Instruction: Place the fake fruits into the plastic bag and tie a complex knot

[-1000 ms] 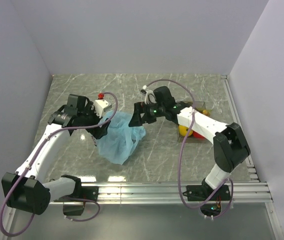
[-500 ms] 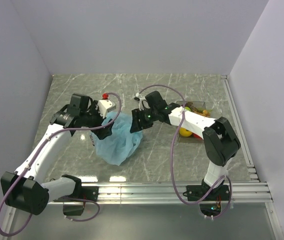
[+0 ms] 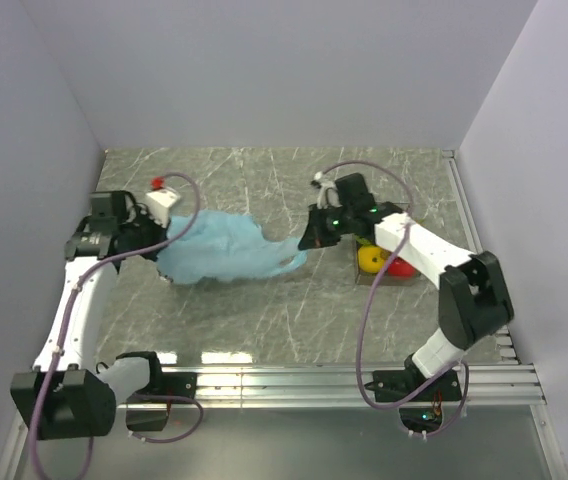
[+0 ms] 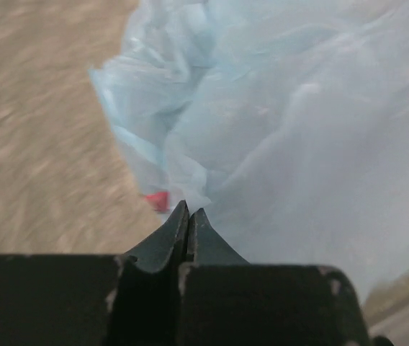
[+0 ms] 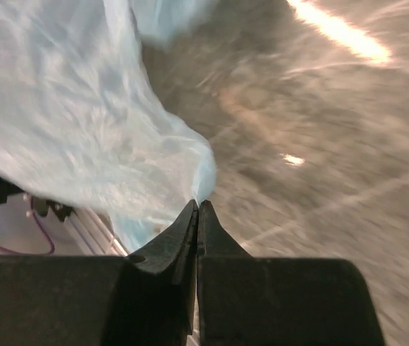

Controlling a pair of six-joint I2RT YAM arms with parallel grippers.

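The left pincer (image 4: 189, 216) is clenching the left end of the light-blue plastic bag (image 3: 229, 250) and the right pincer (image 5: 197, 209) is pinching its right tip, so it's stretching out between them over the middle of the surface (image 3: 264, 310). The yellow fruit (image 3: 370, 259) and red fruit (image 3: 398, 266) are sitting near the right edge.

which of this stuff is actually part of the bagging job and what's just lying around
For the job: blue bag, pinched at opposite ends by the left fingers and right fingers; yellow fruit; red fruit.
Just lying about: clear tray holding the fruits; marble table.
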